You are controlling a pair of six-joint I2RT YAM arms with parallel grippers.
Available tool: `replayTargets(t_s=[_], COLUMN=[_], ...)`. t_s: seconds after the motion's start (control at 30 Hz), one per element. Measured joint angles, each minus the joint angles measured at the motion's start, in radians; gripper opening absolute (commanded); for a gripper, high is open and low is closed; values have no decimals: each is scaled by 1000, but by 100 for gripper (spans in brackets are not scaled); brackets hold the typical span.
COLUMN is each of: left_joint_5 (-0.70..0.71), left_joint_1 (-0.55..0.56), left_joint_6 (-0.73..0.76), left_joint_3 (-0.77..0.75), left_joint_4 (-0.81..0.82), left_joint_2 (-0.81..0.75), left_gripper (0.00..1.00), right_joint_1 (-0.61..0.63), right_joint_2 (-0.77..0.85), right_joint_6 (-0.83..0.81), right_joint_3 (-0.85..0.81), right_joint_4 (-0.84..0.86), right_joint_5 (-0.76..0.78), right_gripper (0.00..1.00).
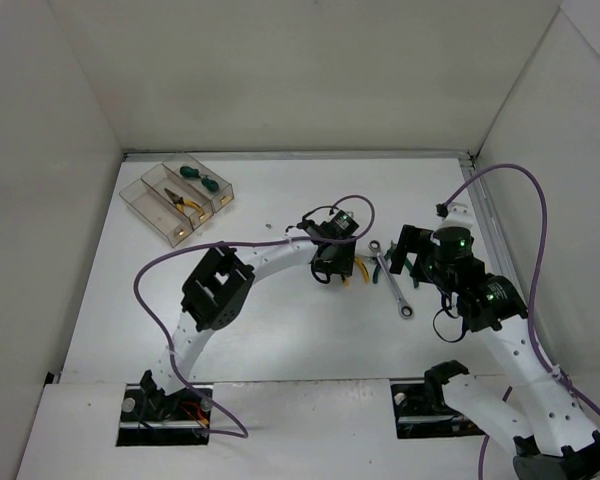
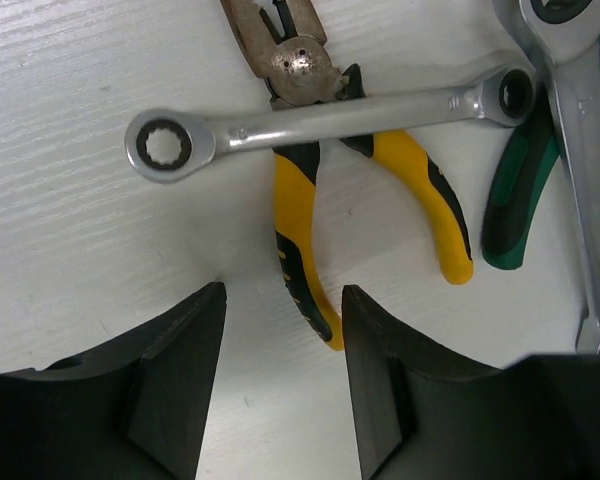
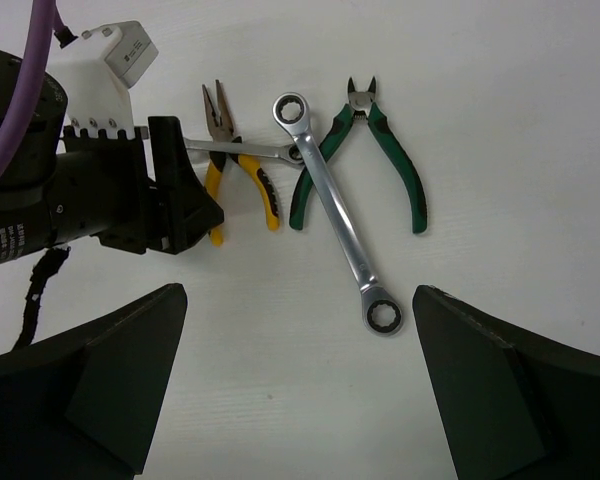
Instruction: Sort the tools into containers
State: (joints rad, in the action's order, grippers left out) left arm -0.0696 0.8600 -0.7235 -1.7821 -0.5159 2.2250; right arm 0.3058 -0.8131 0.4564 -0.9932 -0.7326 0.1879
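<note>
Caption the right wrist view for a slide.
Open right claw above a long wrench across green-handled cutters; left claw poised over yellow pliers with a shorter wrench across them.

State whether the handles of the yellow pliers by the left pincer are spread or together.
Spread: the yellow pliers show bare table between their two handles, under a silver wrench.

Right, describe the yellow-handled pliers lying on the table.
The yellow-handled pliers lie flat on the white table, handles spread. Grey metal long nose, worn pivot, yellow grips with black inlays. A small silver wrench lies across them just below the pivot. One handle tip sits between the fingers of the left gripper; contact unclear.
</note>
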Motion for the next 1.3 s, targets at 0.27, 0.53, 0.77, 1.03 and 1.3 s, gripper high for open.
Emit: replayTargets(t_s=[0.27,0.53,0.77,1.03,1.3], left_joint_5=[16,79,224,414,433], left_joint_1=[2,7,-12,16,84], left_joint_6=[-9,13,76,200,233], left_joint_3=[-3,38,103,106,90], left_joint_4=[-13,-29,-136,-164,-169], left_joint_2=[7,-27,-130,-270,-272], left_gripper=[0,0,0,0,0], right_joint_1=[0,0,0,-1,-1], right_joint_2=[0,0,-1,-22,-39], right_joint_6=[0,1,0,0,0], right_joint_3=[2,2,2,2,2], right_joint_4=[-1,-2,-3,-3,-3], right_joint_5=[0,1,2,2,2], right_gripper=[96,96,96,97,97])
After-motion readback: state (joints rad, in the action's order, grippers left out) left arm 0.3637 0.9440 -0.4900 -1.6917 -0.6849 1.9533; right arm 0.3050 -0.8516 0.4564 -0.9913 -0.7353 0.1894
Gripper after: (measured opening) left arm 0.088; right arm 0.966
